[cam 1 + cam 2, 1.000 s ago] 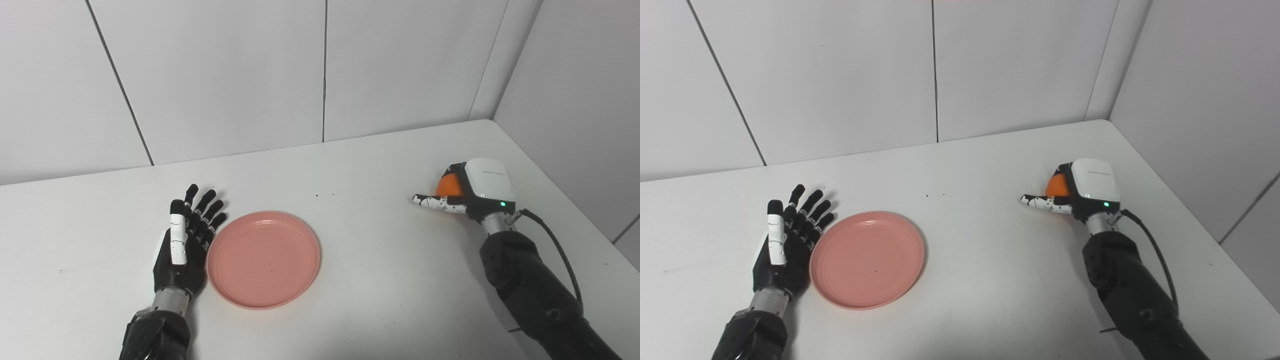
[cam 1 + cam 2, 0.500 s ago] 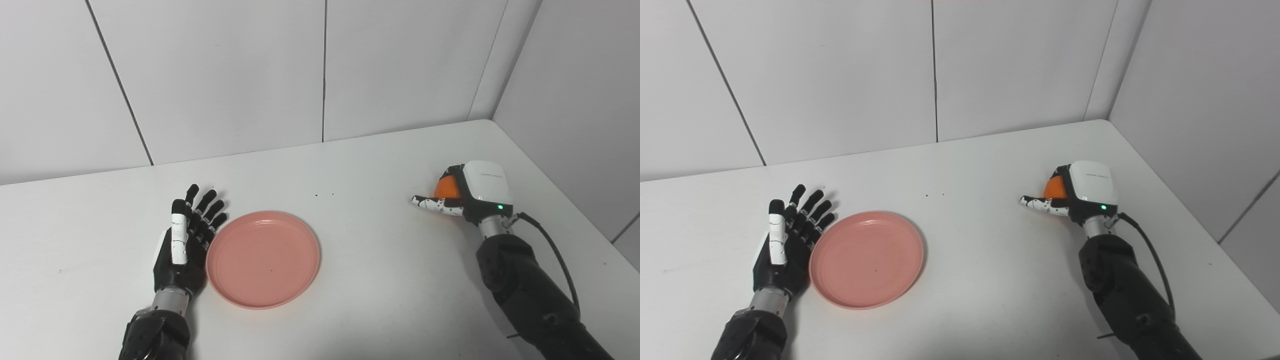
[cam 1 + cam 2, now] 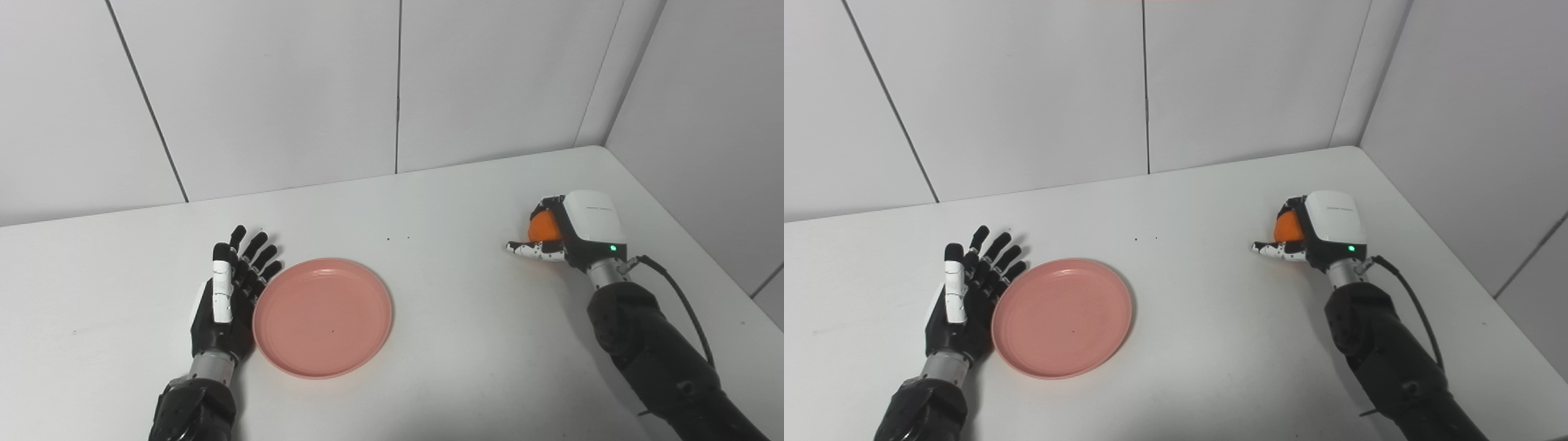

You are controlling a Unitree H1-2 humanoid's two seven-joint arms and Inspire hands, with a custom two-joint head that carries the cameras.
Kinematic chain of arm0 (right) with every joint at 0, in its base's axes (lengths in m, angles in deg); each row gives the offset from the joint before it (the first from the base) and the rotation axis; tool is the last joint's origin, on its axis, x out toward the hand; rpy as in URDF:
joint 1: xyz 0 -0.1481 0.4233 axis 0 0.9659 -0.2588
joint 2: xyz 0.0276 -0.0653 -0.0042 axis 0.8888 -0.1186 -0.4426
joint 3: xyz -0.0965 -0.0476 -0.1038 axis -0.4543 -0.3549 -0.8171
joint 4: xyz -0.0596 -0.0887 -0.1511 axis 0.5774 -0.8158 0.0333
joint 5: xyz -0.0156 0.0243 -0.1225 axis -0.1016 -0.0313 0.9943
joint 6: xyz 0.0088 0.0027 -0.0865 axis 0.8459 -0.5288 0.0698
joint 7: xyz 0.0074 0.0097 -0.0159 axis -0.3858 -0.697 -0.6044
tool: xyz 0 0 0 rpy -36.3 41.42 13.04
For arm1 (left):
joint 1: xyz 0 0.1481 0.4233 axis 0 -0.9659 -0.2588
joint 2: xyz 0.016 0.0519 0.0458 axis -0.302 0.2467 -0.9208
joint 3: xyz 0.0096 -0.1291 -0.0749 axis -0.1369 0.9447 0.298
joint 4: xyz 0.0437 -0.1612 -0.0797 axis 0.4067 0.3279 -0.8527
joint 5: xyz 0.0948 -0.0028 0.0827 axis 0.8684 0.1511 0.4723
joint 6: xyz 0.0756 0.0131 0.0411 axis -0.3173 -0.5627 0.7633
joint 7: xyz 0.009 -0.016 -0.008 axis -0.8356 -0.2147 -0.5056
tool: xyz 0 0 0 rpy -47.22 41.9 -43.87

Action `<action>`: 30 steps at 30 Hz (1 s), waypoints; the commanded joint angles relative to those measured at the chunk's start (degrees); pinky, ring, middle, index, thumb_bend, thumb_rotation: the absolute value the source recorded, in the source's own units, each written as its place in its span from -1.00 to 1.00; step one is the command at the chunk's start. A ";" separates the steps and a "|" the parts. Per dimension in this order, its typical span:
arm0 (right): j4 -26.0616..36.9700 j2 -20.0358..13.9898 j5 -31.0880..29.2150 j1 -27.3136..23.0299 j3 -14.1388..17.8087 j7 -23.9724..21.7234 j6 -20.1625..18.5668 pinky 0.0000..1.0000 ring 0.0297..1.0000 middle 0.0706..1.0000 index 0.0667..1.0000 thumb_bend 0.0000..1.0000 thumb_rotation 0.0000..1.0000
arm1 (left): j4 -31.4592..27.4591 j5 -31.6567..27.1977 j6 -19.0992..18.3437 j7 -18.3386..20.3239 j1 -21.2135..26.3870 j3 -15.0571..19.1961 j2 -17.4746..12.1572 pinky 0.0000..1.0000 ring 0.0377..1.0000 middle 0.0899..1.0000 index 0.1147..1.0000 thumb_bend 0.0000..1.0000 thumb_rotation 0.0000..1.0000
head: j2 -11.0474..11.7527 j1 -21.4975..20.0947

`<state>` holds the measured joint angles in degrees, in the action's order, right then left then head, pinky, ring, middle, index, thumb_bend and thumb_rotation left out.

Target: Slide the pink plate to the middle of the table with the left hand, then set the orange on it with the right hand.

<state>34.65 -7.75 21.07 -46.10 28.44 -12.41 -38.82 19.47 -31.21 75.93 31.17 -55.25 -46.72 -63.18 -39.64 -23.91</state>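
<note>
A pink plate (image 3: pixel 323 316) lies flat on the white table, left of the middle. My left hand (image 3: pixel 228 295) is open with fingers apart, standing on edge against the plate's left rim. An orange (image 3: pixel 541 228) sits at the right side of the table. My right hand (image 3: pixel 572 233) wraps around it, fingers curled over its far side and thumb stretched out to the left along the table. Most of the orange is hidden behind the hand; it also shows in the right eye view (image 3: pixel 1287 228).
The white table (image 3: pixel 465 343) meets panelled walls at the back and along the right side. A black cable (image 3: pixel 683 306) runs along the right forearm. Two small dark specks (image 3: pixel 398 238) lie on the table behind the plate.
My right hand has shifted slightly left and back with the orange inside it. The left hand has edged slightly toward the plate. The plate has not moved.
</note>
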 commanded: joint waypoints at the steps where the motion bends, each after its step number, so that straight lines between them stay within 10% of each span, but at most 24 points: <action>1: 3.13 -2.10 -0.24 -3.29 1.11 -0.25 1.96 -0.74 -0.70 -0.65 -0.60 -0.12 -0.39 | 0.61 0.60 -1.56 -0.76 -0.84 -0.36 0.80 0.76 0.80 0.84 1.00 0.99 0.76 | -0.07 0.16; 8: 8.78 -1.75 0.49 -5.47 0.91 -1.36 3.20 -0.75 -0.72 -0.65 -0.58 -0.11 -0.17 | -0.11 0.98 -1.82 -1.31 -1.17 -0.75 1.52 0.79 0.82 0.85 1.00 0.96 0.76 | -0.47 2.60; 30: 20.87 0.20 -3.33 -8.20 2.03 -8.09 7.59 -0.72 -0.69 -0.60 -0.42 -0.16 -0.44 | -0.88 5.46 -0.82 -5.37 -1.70 -2.94 6.25 0.63 0.73 0.78 0.99 0.94 0.74 | -2.37 15.93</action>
<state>52.53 -7.27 18.21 -51.62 29.39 -20.94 -33.69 18.07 -26.46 75.65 26.53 -56.25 -49.46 -57.56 -41.92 -8.61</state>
